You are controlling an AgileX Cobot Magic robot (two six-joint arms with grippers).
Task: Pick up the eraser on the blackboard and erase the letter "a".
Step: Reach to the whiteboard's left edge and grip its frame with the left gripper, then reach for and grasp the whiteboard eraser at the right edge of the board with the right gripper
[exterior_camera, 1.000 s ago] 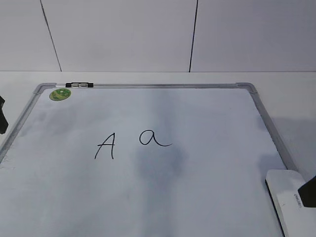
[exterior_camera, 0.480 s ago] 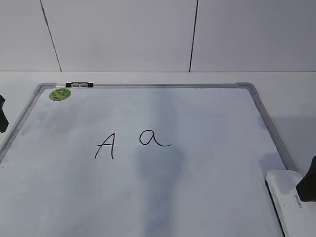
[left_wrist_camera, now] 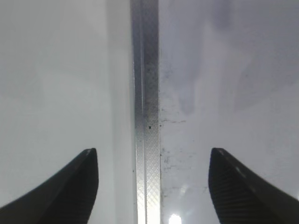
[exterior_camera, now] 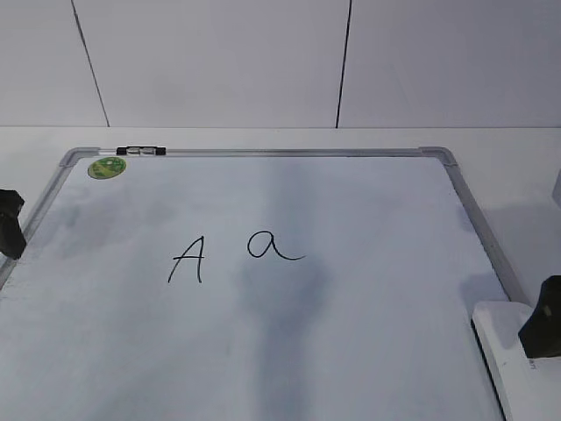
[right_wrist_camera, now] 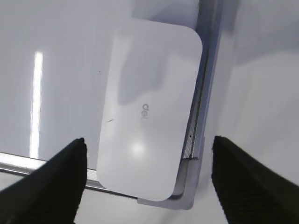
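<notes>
The white eraser (exterior_camera: pixel 504 346) lies flat on the near right corner of the blackboard (exterior_camera: pixel 351 153); it also shows in the right wrist view (right_wrist_camera: pixel 149 107). My right gripper (right_wrist_camera: pixel 147 182) is open above the eraser's near end, its fingers to either side and apart from it; one finger shows in the exterior view (exterior_camera: pixel 543 320). The cursive letter "a" (exterior_camera: pixel 273 245) sits mid-board, right of the capital "A" (exterior_camera: pixel 188 260). My left gripper (left_wrist_camera: pixel 152 184) is open over the board's left frame rail (left_wrist_camera: pixel 145 116), at the exterior view's left edge (exterior_camera: pixel 10 224).
A green sticker (exterior_camera: pixel 106 167) and a small black-and-silver clip (exterior_camera: pixel 140 151) are at the board's far left corner. White table (exterior_camera: pixel 517 167) surrounds the board. A white wall stands behind. Grey smudges mark the board's surface.
My right gripper has shifted along the eraser toward its far end. My left gripper has come a little farther in over the board's left frame.
</notes>
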